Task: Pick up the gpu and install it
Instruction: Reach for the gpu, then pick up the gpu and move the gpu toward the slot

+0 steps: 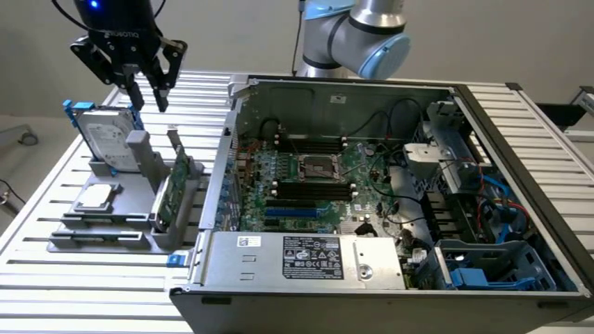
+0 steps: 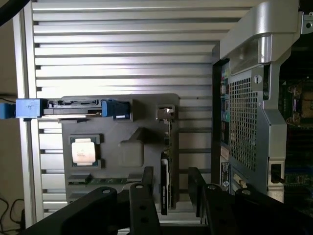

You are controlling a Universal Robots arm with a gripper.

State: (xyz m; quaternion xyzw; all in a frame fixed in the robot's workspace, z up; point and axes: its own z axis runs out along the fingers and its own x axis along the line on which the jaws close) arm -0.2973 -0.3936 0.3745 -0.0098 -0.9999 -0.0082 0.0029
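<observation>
Standing on edge in a slot of the grey holder [image 2: 146,110], the gpu [image 1: 181,184] sits just beside the open computer case [image 1: 343,90], on the exterior view's left. Step in hand, by my reading: pick-up, card not yet touched. Farther back and higher, the gripper [image 1: 150,103] hangs with jaws part open, holding nothing. A grasp calls for straddling the card's thin top edge squarely, clear of the hard drive [image 1: 107,136] near it.

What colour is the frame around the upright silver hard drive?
Blue: the plastic frame around the silver hard drive shows best in the exterior view.
</observation>
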